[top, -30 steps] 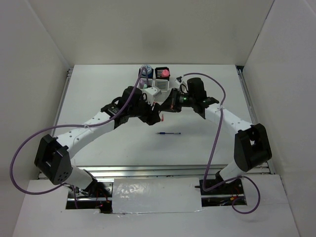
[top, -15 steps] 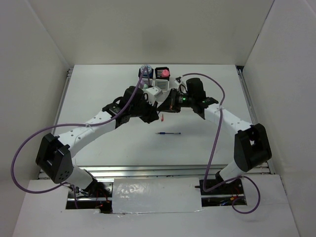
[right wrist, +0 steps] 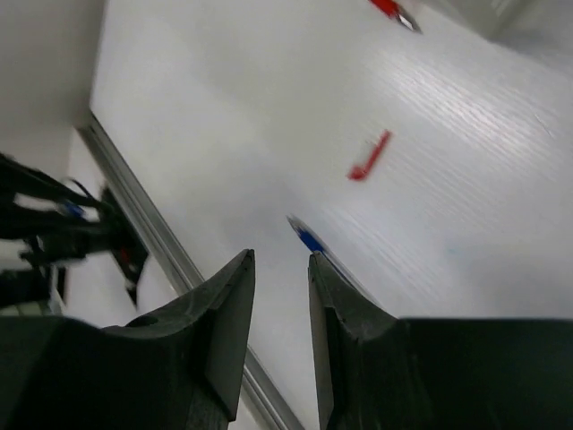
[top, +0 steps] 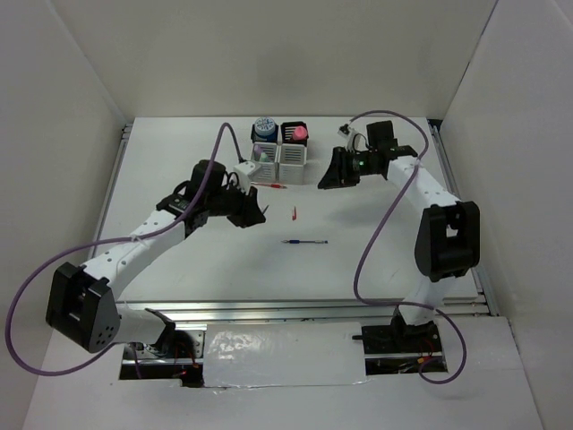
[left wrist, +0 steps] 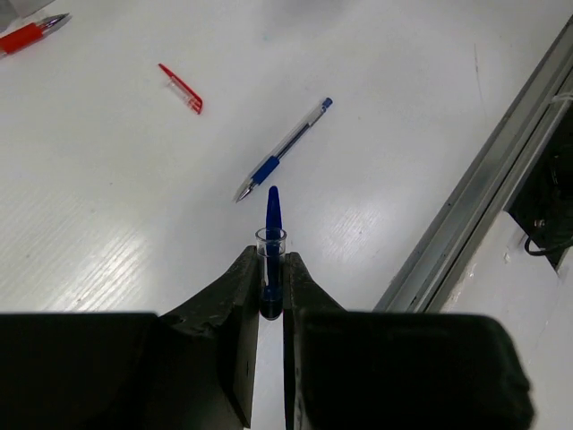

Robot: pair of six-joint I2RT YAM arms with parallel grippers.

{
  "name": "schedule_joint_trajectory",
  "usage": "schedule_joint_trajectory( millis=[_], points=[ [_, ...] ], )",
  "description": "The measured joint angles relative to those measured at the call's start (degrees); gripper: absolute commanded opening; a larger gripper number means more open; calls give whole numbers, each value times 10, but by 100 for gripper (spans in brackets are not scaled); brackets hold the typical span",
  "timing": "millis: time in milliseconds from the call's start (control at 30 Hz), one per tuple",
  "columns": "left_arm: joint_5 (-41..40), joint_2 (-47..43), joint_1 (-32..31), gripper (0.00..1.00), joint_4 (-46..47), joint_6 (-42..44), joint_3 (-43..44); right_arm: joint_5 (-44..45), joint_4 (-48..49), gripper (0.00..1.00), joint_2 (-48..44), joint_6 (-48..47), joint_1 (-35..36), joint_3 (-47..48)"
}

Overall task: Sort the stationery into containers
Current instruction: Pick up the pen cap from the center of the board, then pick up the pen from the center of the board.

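Looking from the top, we see the cup block (top: pixel 292 158), 4 small cups joined in a square. The red pen (top: pixel 274 185) lies just in front of the cup block. The red cap (top: pixel 294 213) lies farther out from the cup block, and the blue pen (top: pixel 304 242) lies farther out again, well apart from it. The left gripper (top: pixel 258 215) hangs in front of the cup block, off to its left. The right gripper (top: pixel 329 177) hangs near the cup block's right side.

From the left wrist, we see that gripper pinched tight on a blue cap (left wrist: pixel 272 215), with the cap's pointy end sticking out. We think the cap is light, hard and smooth, so it could slip or pop out.

From the right wrist, the picture is blurry. The fingers have a narrow gap and nothing sits between them.

We think the 2 pens are light, stiff and round, so they may roll when touched. The blue pen's soft grip part looks like the best place to hold it, with the fingers squeezing across the pen.
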Motion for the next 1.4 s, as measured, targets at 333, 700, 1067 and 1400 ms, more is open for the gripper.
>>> schedule_joint_trajectory(
  millis=[333, 700, 1067, 1400],
  points=[
    [116, -41, 99, 0, -19, 21, -34, 121, -255, 35, 71, -361, 77, 67],
    [151, -67, 142, 0, -49, 56, -52, 228, -262, 35, 104, -447, 195, 75],
    [150, -71, 150, 0, -59, 69, -63, 268, -261, 39, 156, -485, 235, 75],
    [144, -70, 151, 0, -60, 69, -66, 316, -253, 38, 174, -518, 249, 70]
  ],
)
